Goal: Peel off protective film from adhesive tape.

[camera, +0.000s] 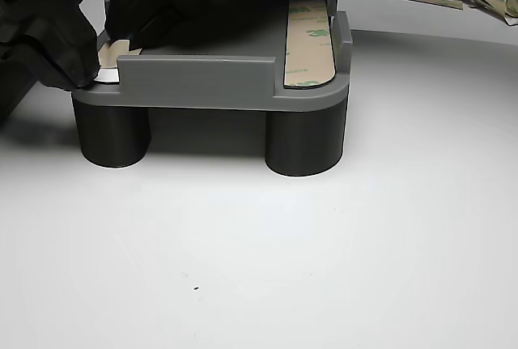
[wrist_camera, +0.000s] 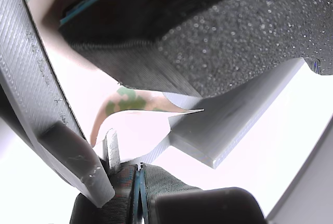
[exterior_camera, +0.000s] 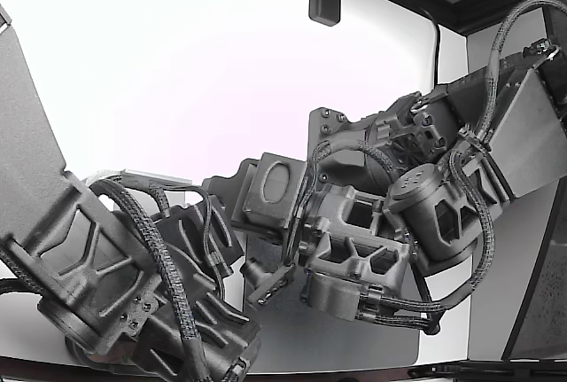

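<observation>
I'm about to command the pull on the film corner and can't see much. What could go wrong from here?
1. Only a small curled corner of film sits between the fingers, so it may slip or tear.
2. The grey fixture just stands on its feet; a hard pull might shift it.
3. A second strip lies nearby, so avoid brushing it.

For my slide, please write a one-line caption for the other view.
Tool lifting a film corner on the gray fixture; a second tape strip remains covered.

Both arms (exterior_camera: 354, 222) are built of dark grey, matte printed shells with ribbed cut-outs and small screws, and black braided cables (exterior_camera: 478, 222) loop along the joints; up close the gripper's fingers (wrist_camera: 52, 130) show fine layer lines, one faced with speckled black foam (wrist_camera: 250, 31)
</observation>
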